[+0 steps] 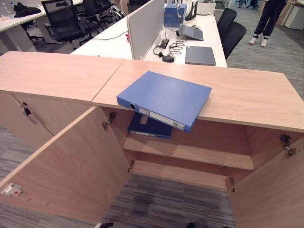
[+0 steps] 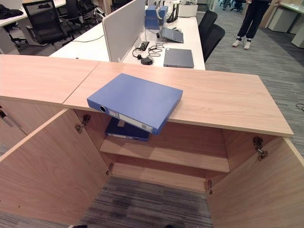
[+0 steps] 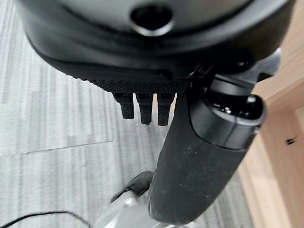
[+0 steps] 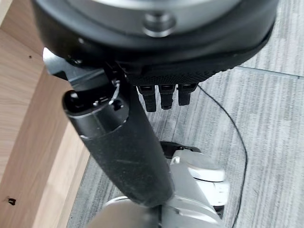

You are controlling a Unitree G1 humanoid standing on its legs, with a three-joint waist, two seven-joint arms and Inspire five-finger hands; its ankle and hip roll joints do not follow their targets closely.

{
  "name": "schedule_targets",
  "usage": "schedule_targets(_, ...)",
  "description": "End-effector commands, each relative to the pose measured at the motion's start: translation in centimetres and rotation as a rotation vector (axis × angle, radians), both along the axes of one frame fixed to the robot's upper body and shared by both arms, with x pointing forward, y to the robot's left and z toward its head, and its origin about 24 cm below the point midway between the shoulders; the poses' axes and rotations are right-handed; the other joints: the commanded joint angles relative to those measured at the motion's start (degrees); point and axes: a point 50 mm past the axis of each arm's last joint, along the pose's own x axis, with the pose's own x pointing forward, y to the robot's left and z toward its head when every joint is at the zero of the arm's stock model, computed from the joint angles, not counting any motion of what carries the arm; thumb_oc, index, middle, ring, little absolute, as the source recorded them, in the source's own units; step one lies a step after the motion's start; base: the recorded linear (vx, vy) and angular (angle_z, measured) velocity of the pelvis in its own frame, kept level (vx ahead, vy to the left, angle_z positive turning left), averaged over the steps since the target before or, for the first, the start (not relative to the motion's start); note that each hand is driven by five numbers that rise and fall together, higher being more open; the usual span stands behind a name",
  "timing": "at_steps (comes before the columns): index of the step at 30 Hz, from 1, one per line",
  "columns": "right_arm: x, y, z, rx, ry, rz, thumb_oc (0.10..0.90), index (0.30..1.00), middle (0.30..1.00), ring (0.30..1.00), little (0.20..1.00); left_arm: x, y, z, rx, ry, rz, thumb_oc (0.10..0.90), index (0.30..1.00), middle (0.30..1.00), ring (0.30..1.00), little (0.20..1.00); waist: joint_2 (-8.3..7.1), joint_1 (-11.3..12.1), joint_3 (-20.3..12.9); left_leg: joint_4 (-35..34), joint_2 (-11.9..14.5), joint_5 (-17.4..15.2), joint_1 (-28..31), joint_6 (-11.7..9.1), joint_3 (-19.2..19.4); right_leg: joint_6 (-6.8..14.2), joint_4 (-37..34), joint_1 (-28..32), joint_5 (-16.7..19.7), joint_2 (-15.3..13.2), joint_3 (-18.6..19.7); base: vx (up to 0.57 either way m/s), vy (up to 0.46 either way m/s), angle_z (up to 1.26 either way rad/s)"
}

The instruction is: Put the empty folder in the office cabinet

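Folder [image 1: 164,99]: flat on cabinet top [image 1: 247,92], corner overhanging open cabinet, well above both hands | left robot hand [image 3: 156,85]: fingers straight, empty | right robot hand [image 4: 156,76]: same | doors open; grasp and shelving remain.

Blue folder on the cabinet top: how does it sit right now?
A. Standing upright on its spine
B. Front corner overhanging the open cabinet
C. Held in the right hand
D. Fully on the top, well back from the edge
B: the blue folder lies flat on the cabinet top, its spine corner jutting past the front edge above the shelf.
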Motion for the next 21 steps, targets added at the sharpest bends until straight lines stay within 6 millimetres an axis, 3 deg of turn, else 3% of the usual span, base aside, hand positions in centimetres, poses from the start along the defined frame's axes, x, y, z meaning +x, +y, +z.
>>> schedule_targets(1, 3.2, -1.4, 1.1, -0.053, -0.080, 0.052, 0.800, 0.900, 0.900, 0.900, 0.900, 3.3, -0.3, 0.7, 0.005, -0.098, -0.029, 0.800, 0.900, 0.900, 0.900, 0.900, 1.87, 0.3, 0.0, 0.1, 2.4, -2.8, 2.6, -3.9, 0.1, 0.7, 1.1, 1.3, -8.2, 4.2, -0.2, 0.03, 0.026, -0.02)
schedule_targets(13, 3.5, -1.0, 1.0, -0.049, -0.076, 0.094, 0.800, 0.900, 0.900, 0.900, 0.900, 3.8, -2.1, 0.5, -0.037, -0.100, -0.111, 0.800, 0.900, 0.900, 0.900, 0.900, 2.07, -0.3, 0.1, 0.1, 1.9, -3.0, 2.9, -3.5, 0.4, 0.8, 1.4, 0.8, -7.4, 3.6, 0.6, 0.00, 0.006, -0.05)
schedule_targets(15, 3.5, -1.0, 1.1, -0.050, -0.079, 0.097, 0.800, 0.900, 0.900, 0.900, 0.900, 5.0, -2.4, 1.0, -0.044, -0.157, -0.134, 0.800, 0.900, 0.900, 0.900, 0.900, 2.06, -0.3, 0.0, 0.1, 1.9, -3.7, 3.5, -3.4, 1.0, 1.1, 1.2, 1.3, -7.8, 3.4, 0.6, 0.01, -0.009, -0.16)
schedule_targets(18, 3.9, -1.0, 1.2, -0.053, -0.120, 0.073, 0.800, 0.900, 0.900, 0.900, 0.900, 10.0, -2.6, 4.5, -0.034, -0.442, -0.161, 0.800, 0.900, 0.900, 0.900, 0.900, 2.01, 0.1, 0.3, 0.1, 2.0, -3.0, 3.0, -3.4, 1.1, 1.2, 1.3, 0.8, -7.1, 3.3, 0.0, -0.04, -0.020, -0.09)
schedule_targets(19, 4.1, -0.4, 1.2, -0.043, -0.155, 0.056, 0.800, 0.900, 0.900, 0.900, 0.900, 12.4, -2.8, 7.3, -0.030, -0.641, -0.143, 0.800, 0.900, 0.900, 0.900, 0.900, 1.74, 0.6, 0.5, 0.1, 2.0, -2.8, 2.6, -3.4, 0.9, 1.3, 1.2, 0.7, -7.0, 3.3, -0.5, -0.08, -0.044, 0.02)
schedule_targets(21, 3.8, 0.0, 1.1, -0.047, -0.164, 0.045, 0.800, 0.900, 0.900, 0.900, 0.900, 13.4, -3.4, 9.4, -0.026, -0.778, -0.125, 0.800, 0.900, 0.900, 0.900, 0.900, 1.41, 1.0, 0.6, 0.1, 2.1, -2.8, 2.4, -3.5, 0.6, 1.3, 1.2, 0.8, -7.1, 3.3, -0.9, -0.02, -0.053, 0.10)
